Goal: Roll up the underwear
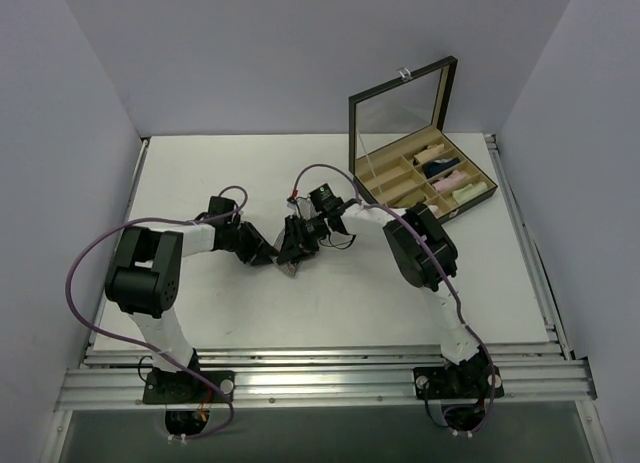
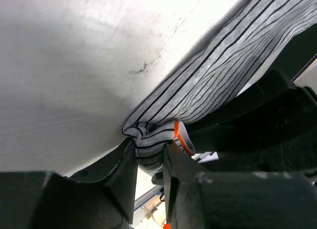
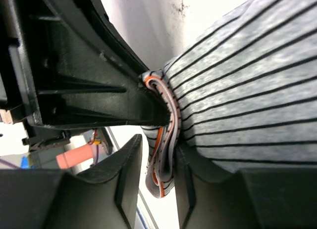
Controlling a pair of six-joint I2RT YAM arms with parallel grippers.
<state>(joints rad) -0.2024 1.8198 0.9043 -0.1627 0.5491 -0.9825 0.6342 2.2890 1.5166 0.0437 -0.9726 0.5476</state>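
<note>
The underwear [image 1: 291,267] is a small grey pinstriped bundle on the white table [image 1: 200,173], between the two grippers, which meet over it. My left gripper [image 1: 268,251] [image 2: 150,147] is shut on a bunched end of the underwear [image 2: 223,70], and cloth fills the gap between its fingers. My right gripper [image 1: 296,245] [image 3: 158,152] is shut on the underwear. The folded reddish waistband edge of the underwear [image 3: 247,80] hangs between its jaws. The other arm's black finger [image 3: 99,80] presses the same edge.
An open dark box [image 1: 425,178] with compartments holding small rolled garments stands at the back right, its mirrored lid [image 1: 400,108] upright. Grey walls close in the table on three sides. A metal rail [image 1: 320,368] runs along the near edge.
</note>
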